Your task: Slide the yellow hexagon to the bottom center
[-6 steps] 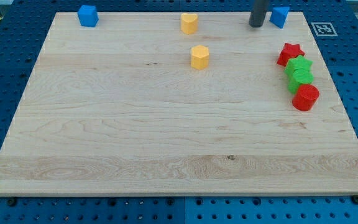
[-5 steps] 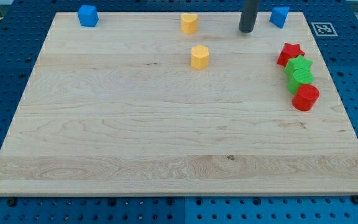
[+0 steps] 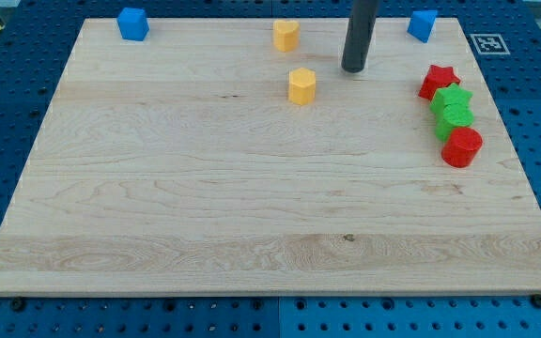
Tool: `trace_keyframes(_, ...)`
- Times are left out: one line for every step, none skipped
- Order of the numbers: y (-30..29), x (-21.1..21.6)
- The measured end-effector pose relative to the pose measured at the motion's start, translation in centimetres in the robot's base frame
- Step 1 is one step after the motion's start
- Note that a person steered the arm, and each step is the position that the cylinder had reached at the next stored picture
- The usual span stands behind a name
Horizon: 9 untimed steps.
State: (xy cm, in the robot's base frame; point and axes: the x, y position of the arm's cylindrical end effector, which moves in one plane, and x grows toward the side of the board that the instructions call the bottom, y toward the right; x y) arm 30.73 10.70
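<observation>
Looking across the single camera view, my tip (image 3: 353,69) stands on the far part of the bench (image 3: 158,216), just right of the yellow hexagon (image 3: 301,85) and a little farther back, not touching it. No gripper is fitted, so nothing opens or closes; the arm ends in a plain dark rod.

The yellow hexagon sits far of centre, well apart from the near edge where it belongs, so the task looks barely begun. To do this step well, I judge the tip should come round to the hexagon's far side, line up with its middle, and push straight toward the near edge. An off-centre contact would likely spin the block or let it slip sideways. The path toward the near centre holds no other blocks.

A yellow heart-like block (image 3: 286,35) lies just beyond the hexagon and should be left alone. Two blue blocks (image 3: 132,23) (image 3: 423,24) sit at the far left and far right corners. On the right, a red star (image 3: 438,81), a green star (image 3: 453,98), a green rounded block (image 3: 456,117) and a red rounded block (image 3: 461,146) bunch together in a touching line.

The bench is pale, smooth wood with visible grain; the blocks look hard, matte and faceted.
</observation>
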Motion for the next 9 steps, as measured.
trace_keyframes(-3.4,0.6)
trace_keyframes(-5.8,1.9)
trace_keyframes(-6.6,4.1)
trace_keyframes(-7.0,5.4)
trace_keyframes(-7.9,5.3)
trace_keyframes(-8.4,7.0)
trace_keyframes(-8.5,10.8)
trace_keyframes(-9.4,10.5)
trace_keyframes(-12.1,9.1)
